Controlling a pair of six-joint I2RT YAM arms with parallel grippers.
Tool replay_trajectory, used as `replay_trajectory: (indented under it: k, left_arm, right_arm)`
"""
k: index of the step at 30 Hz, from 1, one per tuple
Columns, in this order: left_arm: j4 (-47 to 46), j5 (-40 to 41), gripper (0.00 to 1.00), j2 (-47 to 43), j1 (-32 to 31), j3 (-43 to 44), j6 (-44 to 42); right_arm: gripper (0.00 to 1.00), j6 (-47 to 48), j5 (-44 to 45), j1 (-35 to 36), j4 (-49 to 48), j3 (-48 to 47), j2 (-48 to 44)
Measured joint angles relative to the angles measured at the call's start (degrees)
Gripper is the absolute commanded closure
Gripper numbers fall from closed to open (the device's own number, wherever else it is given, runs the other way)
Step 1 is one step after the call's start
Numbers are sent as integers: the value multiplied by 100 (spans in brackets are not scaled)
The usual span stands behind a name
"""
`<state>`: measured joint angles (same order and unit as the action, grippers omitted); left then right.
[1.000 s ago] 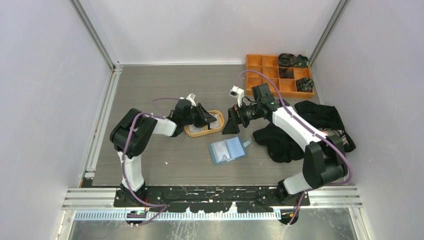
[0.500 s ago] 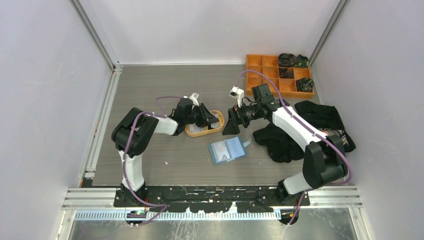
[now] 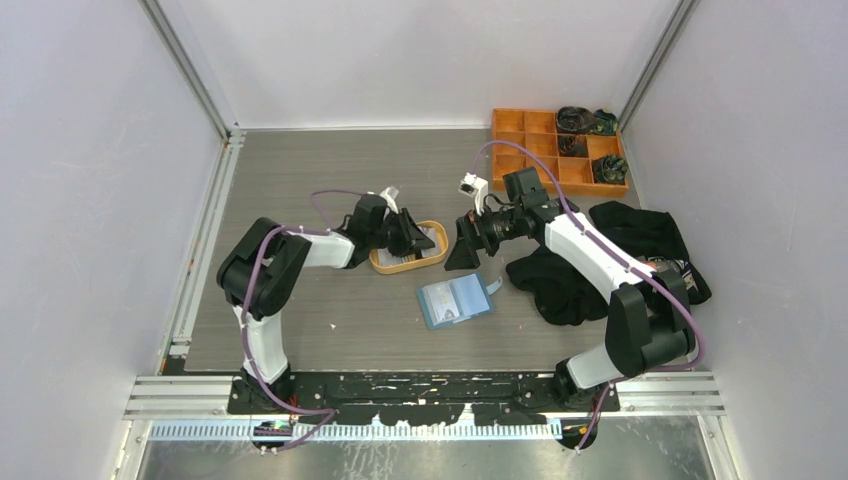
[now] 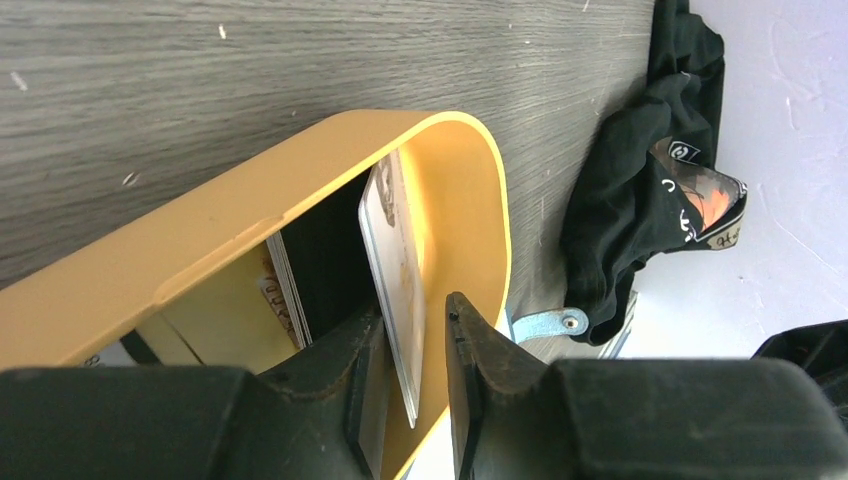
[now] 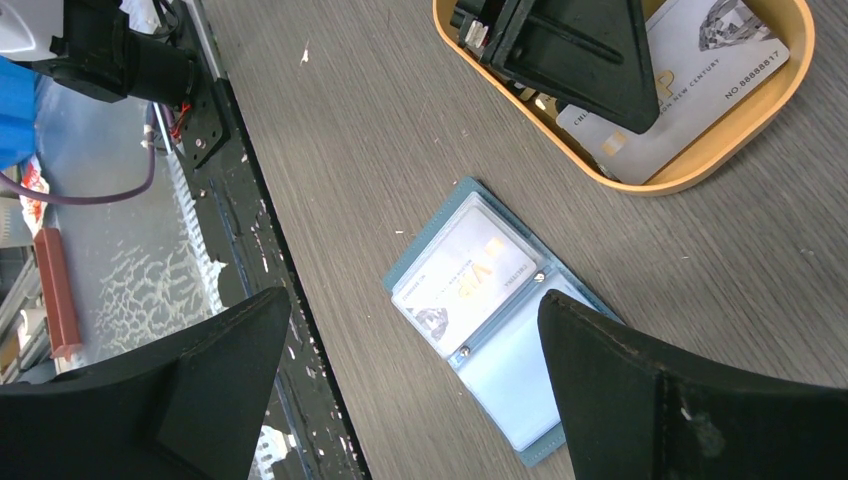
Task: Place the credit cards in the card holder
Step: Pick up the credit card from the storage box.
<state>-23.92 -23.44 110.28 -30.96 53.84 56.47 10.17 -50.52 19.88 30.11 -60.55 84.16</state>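
Note:
The blue card holder [image 3: 455, 300] [image 5: 480, 300] lies open on the table, with one white card [image 5: 465, 275] in its left clear pocket. Its snap tab [image 4: 545, 322] shows past the tray. More credit cards [image 5: 700, 70] lie in the orange oval tray [image 3: 385, 265] [image 4: 300, 170]. My left gripper [image 3: 418, 240] [image 4: 415, 310] reaches into the tray. Its jaws stand narrowly open astride a white card [image 4: 395, 250] that leans on the left finger, with a gap to the right finger. My right gripper [image 3: 462, 245] [image 5: 415, 300] hovers wide open above the holder, holding nothing.
A black cloth heap [image 3: 600, 260] [image 4: 640, 200] lies right of the holder under the right arm. An orange compartment box [image 3: 555, 150] with dark items stands at the back right. The table's near edge and black rail [image 5: 220, 150] run just beyond the holder.
The left wrist has edged slightly further over the tray. The right arm and the card holder have not moved.

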Motion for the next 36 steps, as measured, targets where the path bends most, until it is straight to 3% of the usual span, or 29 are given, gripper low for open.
replay_trajectory:
  k: [13,36]
  left_arm:
    - [365,79,75,-111,35,48,-4]
    - [101,-79,82,-317,304,-273,184]
  right_arm:
    - [0,20,-4,0,37,-11,11]
    - [1,22,-17,0,83,-31,28]
